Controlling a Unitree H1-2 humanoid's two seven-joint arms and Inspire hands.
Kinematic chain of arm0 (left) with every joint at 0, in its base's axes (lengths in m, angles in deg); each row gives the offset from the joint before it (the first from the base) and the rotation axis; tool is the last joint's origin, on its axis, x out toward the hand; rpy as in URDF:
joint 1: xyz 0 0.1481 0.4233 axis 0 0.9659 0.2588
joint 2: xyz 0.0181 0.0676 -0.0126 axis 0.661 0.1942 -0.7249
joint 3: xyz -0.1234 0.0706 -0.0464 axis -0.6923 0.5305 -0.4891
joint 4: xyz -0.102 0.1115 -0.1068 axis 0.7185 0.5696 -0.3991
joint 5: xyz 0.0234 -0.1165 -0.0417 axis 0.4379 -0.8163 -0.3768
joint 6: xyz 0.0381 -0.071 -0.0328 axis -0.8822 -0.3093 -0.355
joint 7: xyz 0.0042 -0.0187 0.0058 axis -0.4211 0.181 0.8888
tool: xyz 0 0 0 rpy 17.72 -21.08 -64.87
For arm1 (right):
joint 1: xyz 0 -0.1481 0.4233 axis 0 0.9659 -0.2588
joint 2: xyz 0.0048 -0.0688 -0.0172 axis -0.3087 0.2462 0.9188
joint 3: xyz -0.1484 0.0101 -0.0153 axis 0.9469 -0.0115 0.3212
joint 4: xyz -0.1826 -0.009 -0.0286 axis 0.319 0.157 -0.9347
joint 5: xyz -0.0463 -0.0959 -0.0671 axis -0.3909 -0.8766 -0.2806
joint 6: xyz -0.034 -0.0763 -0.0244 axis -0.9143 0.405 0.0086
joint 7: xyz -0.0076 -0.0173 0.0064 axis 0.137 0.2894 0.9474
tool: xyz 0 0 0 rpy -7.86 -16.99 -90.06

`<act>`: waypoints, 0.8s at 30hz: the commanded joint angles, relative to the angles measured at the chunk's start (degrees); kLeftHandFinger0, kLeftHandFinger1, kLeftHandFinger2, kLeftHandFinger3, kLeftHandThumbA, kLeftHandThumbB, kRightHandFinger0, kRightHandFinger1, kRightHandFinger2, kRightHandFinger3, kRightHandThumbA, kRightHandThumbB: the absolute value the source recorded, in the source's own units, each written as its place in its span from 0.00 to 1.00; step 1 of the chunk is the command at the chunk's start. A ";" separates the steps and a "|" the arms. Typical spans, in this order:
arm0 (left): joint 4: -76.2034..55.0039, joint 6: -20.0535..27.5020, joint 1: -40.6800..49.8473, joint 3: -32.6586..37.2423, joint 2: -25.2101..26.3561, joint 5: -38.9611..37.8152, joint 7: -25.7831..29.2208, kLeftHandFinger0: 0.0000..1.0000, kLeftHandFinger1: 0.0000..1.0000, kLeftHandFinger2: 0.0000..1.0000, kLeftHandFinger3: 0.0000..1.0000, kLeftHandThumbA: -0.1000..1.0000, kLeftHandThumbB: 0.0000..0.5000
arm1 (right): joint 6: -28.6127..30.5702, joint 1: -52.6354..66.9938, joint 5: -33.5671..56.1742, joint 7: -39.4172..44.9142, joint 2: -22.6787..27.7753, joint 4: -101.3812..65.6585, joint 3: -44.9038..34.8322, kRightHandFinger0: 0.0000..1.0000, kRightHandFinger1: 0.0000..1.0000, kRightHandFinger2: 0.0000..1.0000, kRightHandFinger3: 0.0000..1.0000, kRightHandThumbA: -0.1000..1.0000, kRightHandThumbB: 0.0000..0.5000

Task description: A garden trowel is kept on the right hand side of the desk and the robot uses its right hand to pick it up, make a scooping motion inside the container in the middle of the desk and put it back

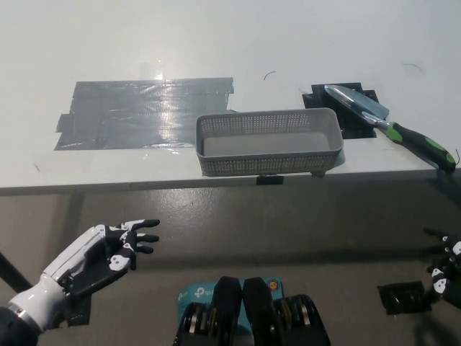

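The trowel [389, 126] is seen lying on the desk [216, 36], right of the basket [268, 141]. Both hands are held low, empty and spread: left [101, 256], right [446, 270]. Either start or finish is fitted.

One trowel [389, 128], one container [269, 142], two hands.

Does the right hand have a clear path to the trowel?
Probably yes. The right hand sits low, below the desk edge, empty; the trowel lies uncovered above it, handle toward the desk's right edge.
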State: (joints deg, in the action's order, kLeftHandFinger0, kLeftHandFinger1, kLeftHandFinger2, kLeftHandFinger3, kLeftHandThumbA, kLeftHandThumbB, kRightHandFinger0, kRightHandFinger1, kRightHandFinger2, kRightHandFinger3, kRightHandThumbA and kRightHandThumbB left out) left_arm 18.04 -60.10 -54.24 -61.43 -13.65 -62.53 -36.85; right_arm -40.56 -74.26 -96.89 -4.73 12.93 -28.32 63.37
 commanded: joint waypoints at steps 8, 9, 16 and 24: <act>-0.38 1.51 -0.99 -0.47 0.10 0.08 0.47 0.84 0.83 0.89 1.00 1.00 0.51 | -0.79 -2.09 -2.01 -1.34 2.89 -1.07 1.55 1.00 1.00 1.00 1.00 0.28 0.33; -0.18 1.58 -1.50 -0.45 0.22 0.32 0.50 0.83 0.83 0.89 1.00 1.00 0.54 | -0.95 -2.63 -2.66 -1.24 3.25 -0.97 2.02 1.00 1.00 1.00 1.00 0.35 0.37; -0.59 1.13 -1.90 -0.39 -0.01 0.14 0.56 0.82 0.83 0.88 1.00 1.00 0.52 | -2.13 -2.53 -3.42 -1.05 4.59 -0.95 3.19 1.00 1.00 1.00 1.00 0.46 0.43; -0.61 1.27 -1.94 -0.21 0.09 0.50 0.48 0.84 0.84 0.90 1.00 1.00 0.48 | -2.03 -2.41 -2.55 -1.27 4.39 -1.04 3.04 1.00 1.00 1.00 1.00 0.42 0.36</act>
State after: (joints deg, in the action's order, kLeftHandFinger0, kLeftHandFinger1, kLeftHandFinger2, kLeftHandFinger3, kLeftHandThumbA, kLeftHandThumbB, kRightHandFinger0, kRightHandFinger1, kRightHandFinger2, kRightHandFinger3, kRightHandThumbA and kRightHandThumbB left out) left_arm 18.16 -60.12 -54.71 -61.52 -13.86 -62.47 -36.83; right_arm -42.31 -75.77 -99.39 -4.73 15.81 -28.32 66.47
